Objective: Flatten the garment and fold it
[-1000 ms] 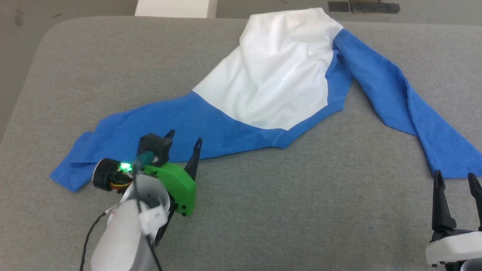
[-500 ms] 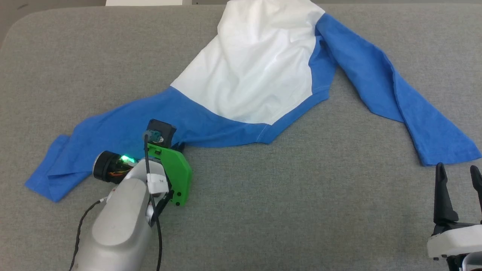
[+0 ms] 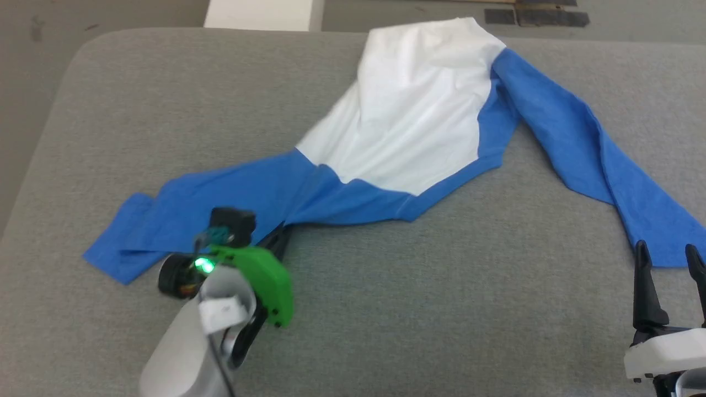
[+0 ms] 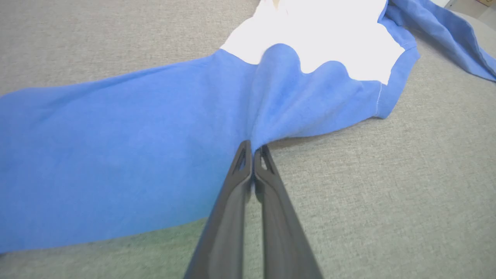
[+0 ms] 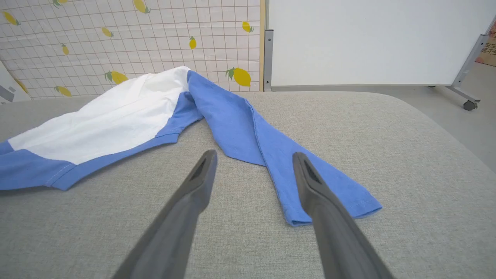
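Garment (image 3: 413,127), white-bodied with royal-blue sleeves, sprawls wrinkled across the grey bench (image 3: 441,309), sleeves flung wide. Left claw (image 4: 254,149) is pinched tight on one sleeve's near edge, bunching it; right claw (image 5: 254,159) gapes empty beside the other cuff.

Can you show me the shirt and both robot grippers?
garment (image 3: 419,113), head view, white body.
left gripper (image 4: 253,149), left wrist view, between its fingertips.
right gripper (image 5: 254,155), right wrist view, between its fingertips.

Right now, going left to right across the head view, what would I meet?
Garment's blue cuff → left gripper, shut on the garment's sleeve → garment's white body → right gripper, open.
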`<state>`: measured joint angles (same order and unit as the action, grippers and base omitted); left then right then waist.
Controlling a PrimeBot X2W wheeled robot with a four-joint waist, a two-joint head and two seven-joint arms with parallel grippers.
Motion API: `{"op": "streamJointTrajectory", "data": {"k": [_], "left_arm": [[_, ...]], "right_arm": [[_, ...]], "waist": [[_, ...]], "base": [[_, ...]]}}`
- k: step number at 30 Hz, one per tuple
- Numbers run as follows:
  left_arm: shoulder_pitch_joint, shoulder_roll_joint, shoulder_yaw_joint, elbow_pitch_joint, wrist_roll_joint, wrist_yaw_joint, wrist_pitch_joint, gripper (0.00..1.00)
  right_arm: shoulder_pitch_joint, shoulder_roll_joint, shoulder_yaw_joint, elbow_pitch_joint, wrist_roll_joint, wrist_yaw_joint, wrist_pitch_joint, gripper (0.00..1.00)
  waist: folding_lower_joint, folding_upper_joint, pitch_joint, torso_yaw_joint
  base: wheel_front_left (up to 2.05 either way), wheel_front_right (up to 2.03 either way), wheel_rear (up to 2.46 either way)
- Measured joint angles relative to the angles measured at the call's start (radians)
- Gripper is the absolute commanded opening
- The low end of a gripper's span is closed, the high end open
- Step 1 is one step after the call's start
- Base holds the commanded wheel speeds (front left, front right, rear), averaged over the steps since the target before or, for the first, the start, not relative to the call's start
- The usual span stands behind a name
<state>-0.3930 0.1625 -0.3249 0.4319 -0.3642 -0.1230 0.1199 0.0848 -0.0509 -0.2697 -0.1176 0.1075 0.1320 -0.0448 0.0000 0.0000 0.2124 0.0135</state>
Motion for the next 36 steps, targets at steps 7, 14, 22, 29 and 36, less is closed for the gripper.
{"op": "streamJointTrajectory", "data": {"k": [7, 14, 22, 29, 36], "left_arm": [[0.231, 0.105, 0.126, -0.242, -0.049, 0.100, 0.012, 0.00], [0.422, 0.156, 0.216, -0.396, -0.077, 0.169, 0.004, 0.00], [0.422, 0.103, 0.158, -0.454, -0.087, 0.168, -0.025, 0.00], [0.402, 0.086, 0.125, -0.475, -0.085, 0.162, -0.029, 0.00], [0.363, 0.081, 0.099, -0.478, -0.084, 0.150, -0.033, 0.00]], "right_arm": [[0.003, 0.000, -0.001, -0.007, 0.002, 0.000, 0.005, 1.00], [0.017, 0.000, -0.003, 0.001, 0.008, 0.000, 0.005, 1.00], [0.014, 0.000, 0.058, 0.008, -0.002, 0.000, 0.052, 1.00], [-0.113, 0.001, 0.247, 0.019, -0.055, 0.000, 0.274, 1.00], [-0.302, -0.069, 0.371, 0.121, -0.032, 0.000, 0.497, 1.00]], "waist": [[0.0000, 0.0000, -0.022, 0.040], [0.0000, 0.0000, -0.026, 0.051], [0.0000, 0.0000, -0.026, 0.062], [0.0000, 0.0000, -0.004, 0.071], [0.0000, 0.0000, 0.022, 0.102]], "base": [[0.00, 0.00, 0.00], [0.00, 0.00, 0.00], [0.00, 0.00, 0.00], [0.00, 0.00, 0.00], [0.00, 0.00, 0.00]]}}
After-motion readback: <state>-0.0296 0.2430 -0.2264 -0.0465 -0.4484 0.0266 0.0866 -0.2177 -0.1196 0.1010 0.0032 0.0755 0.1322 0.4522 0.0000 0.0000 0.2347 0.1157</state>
